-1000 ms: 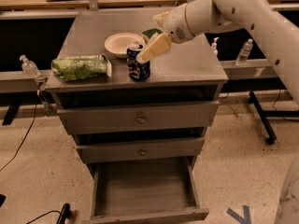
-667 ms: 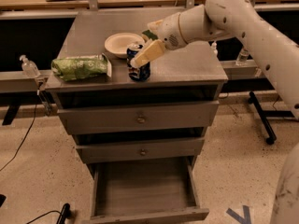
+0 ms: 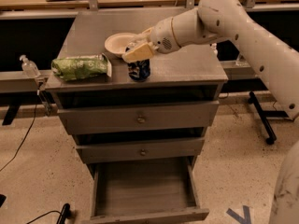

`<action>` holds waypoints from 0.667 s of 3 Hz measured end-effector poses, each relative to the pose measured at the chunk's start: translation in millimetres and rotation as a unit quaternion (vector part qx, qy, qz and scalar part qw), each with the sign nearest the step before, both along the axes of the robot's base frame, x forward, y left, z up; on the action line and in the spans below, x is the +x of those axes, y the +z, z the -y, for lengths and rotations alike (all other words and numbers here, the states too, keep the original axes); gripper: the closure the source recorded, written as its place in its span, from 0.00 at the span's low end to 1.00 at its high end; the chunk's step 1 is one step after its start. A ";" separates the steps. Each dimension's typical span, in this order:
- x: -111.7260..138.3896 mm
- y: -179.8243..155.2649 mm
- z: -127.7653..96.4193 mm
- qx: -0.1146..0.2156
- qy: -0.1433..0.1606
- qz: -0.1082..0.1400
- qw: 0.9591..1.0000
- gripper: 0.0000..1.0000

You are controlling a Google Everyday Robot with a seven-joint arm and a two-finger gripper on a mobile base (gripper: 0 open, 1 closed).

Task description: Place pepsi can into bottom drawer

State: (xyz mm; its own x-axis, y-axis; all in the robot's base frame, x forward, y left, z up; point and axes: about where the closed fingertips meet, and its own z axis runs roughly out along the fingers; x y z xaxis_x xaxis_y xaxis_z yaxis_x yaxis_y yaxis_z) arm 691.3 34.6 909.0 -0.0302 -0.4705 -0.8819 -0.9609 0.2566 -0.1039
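The end effector (image 3: 136, 54) is hanging right over the can (image 3: 139, 71); whether it is gripping, I cannot tell; the can is standing upright near the middle of the surface's (image 3: 189, 65) front edge; a bowl (image 3: 117, 44) is sitting just behind it; a green bag (image 3: 80, 66) is lying by the front left corner; the bottom drawer (image 3: 149, 216) is standing open below.

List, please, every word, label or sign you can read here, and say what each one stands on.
No text here can be read with certainty.
pepsi can: markings on its side are not legible; the gripper sits at its top and hides part of it.
green bag: pale print, not legible.
blue floor mark: cut off at the edge, no clear letter.
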 end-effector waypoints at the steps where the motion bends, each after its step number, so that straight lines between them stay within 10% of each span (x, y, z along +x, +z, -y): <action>1: -24.1 15.0 7.9 -0.007 0.007 0.003 1.000 0.72; 2: -49.8 37.9 36.7 -0.002 -0.003 0.012 1.000 0.95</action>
